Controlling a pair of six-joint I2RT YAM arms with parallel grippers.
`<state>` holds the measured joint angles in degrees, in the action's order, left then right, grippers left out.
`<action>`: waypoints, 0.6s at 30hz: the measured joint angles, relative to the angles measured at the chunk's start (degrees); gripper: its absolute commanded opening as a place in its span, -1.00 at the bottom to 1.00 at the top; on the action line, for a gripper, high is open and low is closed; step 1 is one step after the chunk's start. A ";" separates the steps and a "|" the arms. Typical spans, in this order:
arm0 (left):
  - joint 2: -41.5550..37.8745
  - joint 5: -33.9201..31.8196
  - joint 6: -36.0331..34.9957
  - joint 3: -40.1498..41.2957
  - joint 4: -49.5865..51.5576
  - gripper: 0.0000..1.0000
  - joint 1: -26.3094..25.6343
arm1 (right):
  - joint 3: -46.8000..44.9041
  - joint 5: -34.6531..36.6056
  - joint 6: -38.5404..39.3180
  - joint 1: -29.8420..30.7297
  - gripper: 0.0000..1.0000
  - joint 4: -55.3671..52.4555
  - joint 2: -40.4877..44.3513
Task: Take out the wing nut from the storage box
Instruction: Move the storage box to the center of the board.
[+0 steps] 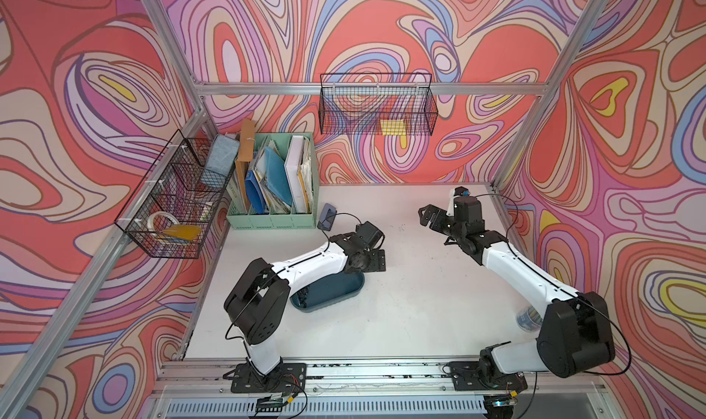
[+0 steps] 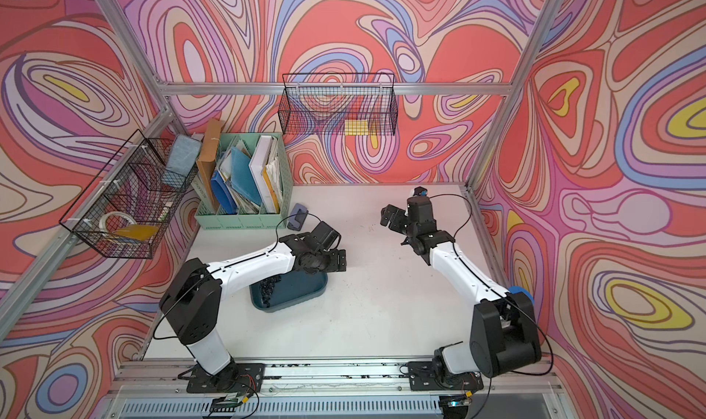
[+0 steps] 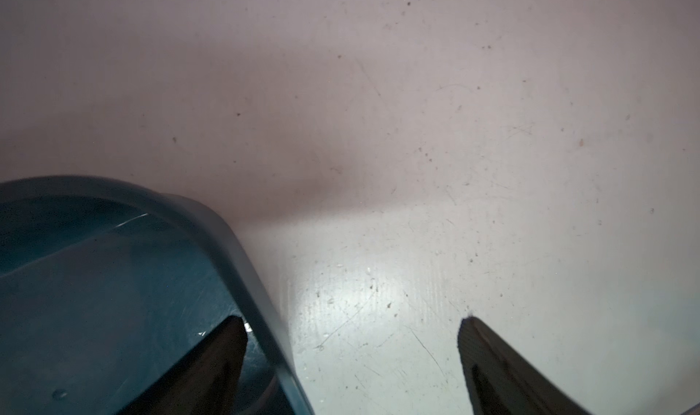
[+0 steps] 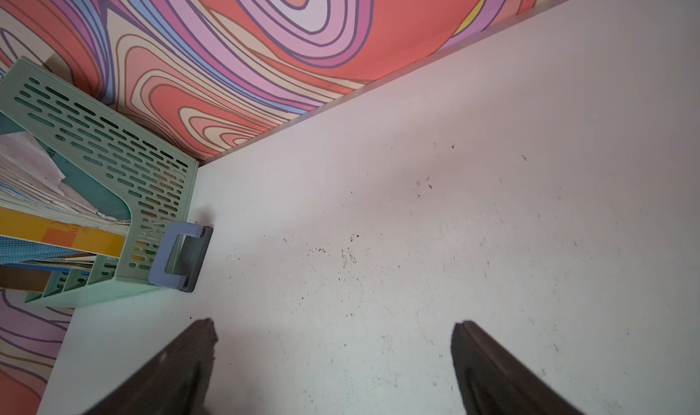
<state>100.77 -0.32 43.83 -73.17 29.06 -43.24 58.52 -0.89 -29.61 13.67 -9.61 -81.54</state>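
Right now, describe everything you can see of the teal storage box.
The storage box is a shallow, dark teal plastic tub with rounded corners and a plain rim. It sits flat on the white table, angled to its edges. Small dark pieces cluster at one end; the rest is bare. The left arm crosses above it, and the open left hand straddles its rim; contact is unclear.

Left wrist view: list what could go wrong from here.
The open left gripper straddles the blue box at its rim; lowering or closing here could catch the rim and tip the box.
The dark small parts pile at the box's other end; a tip could scatter them.
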 measured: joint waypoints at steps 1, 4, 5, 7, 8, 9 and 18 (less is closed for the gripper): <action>-0.15 -0.57 -0.37 -0.68 0.70 0.93 -0.15 | 0.00 0.07 0.04 0.17 0.96 -0.44 0.02; -1.60 -3.15 -1.20 -1.29 3.30 0.93 0.31 | -0.02 0.31 0.15 0.96 0.96 -1.14 0.07; -2.58 -4.13 -1.55 -1.29 4.83 0.91 0.68 | 0.00 0.48 0.17 1.29 0.96 -1.33 0.09; -5.16 -5.86 -2.05 -1.03 7.69 0.86 2.12 | 0.00 0.87 0.17 2.12 0.96 -1.62 0.09; -6.40 -6.58 -2.12 -0.94 8.87 0.84 2.86 | 0.00 1.01 0.20 2.47 0.96 -1.66 0.09; -7.89 -7.32 -2.25 -0.66 9.68 0.81 3.80 | 0.02 1.20 0.20 2.82 0.96 -1.73 0.09; -25.92 -13.68 -1.14 13.40 20.02 0.57 17.03 | 4.24 2.45 0.57 6.97 0.96 -2.64 -2.60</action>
<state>74.85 -14.00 42.70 -59.77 49.08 -26.22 62.76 1.56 -29.04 20.64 -12.25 -84.14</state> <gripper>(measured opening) 0.836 0.982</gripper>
